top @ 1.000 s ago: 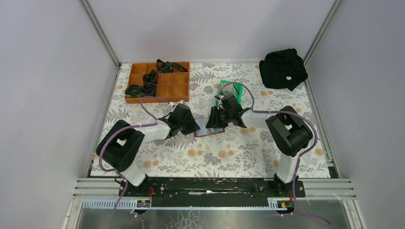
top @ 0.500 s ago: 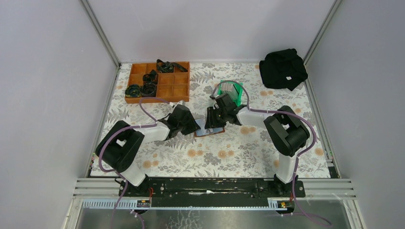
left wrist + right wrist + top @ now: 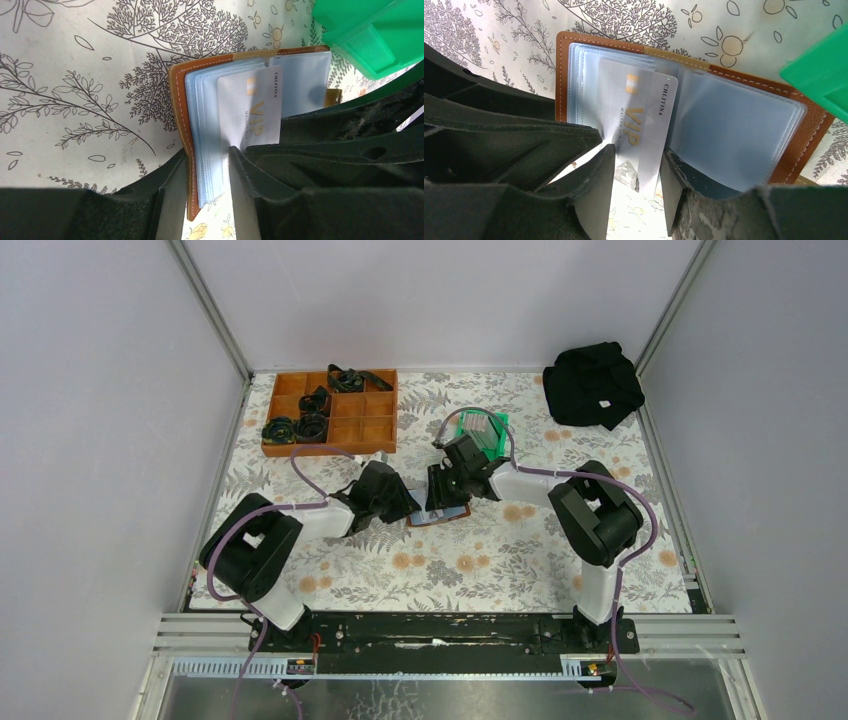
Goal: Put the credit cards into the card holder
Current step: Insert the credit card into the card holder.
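While the left pincer (image 3: 207,172) clamps the open wallet (image 3: 200,120) at mid-frame, the right pincer (image 3: 636,170) is open around a silver card (image 3: 639,120) in its sleeves.

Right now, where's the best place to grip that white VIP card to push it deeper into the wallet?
Grip the white VIP card by its exposed near end, coming from the wallet's open side; the far end already sits among the clear sleeves.

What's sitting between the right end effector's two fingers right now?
The silver VIP card, its near end lying in the gap between the right end effector fingers, the rest over the open card holder; seen in the right wrist view.
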Robot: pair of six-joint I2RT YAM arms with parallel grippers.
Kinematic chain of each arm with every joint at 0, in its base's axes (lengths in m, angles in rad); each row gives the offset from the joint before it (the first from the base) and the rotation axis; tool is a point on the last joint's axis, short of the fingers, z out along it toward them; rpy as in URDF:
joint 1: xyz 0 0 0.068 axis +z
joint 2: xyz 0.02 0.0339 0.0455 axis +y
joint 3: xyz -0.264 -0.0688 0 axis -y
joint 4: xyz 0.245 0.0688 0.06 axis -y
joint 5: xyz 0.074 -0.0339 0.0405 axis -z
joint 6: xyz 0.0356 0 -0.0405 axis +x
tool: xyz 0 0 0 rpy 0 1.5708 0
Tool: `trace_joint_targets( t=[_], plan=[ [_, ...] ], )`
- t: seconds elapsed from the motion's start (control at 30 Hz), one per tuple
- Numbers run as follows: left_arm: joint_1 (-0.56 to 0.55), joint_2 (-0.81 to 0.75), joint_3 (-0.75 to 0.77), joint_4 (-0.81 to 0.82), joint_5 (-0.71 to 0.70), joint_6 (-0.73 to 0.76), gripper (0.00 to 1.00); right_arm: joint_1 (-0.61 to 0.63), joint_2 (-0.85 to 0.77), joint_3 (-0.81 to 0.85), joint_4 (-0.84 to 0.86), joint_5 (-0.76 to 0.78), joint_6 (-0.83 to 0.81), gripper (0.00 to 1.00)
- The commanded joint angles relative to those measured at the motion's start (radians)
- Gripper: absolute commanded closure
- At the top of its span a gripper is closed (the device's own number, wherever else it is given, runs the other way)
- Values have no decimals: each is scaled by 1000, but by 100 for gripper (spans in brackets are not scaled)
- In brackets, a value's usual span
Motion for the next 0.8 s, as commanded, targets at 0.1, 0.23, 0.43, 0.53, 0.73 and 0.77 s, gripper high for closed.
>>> trace_joint_targets(
  t=[0.1,0.23,0.43,0.53,0.73,0.77],
  plan=[
    [-8,45,-60,-57,21,-8,58,46,39,20,-73,-12,-21,54],
    [-8,50,-68,-27,34,-23,58,53,39,25,-82,-28,-29,54],
    [-8,59,-80,15,51,-40,58,63,42,34,-95,-51,-40,52],
    [-8,60,-91,32,58,-49,58,67,44,40,-96,-66,-46,51],
    [-7,50,-100,39,57,-55,58,87,43,50,-101,-89,-61,48],
    [-8,46,-102,35,53,-55,58,89,41,49,-102,-88,-63,48]
  ],
)
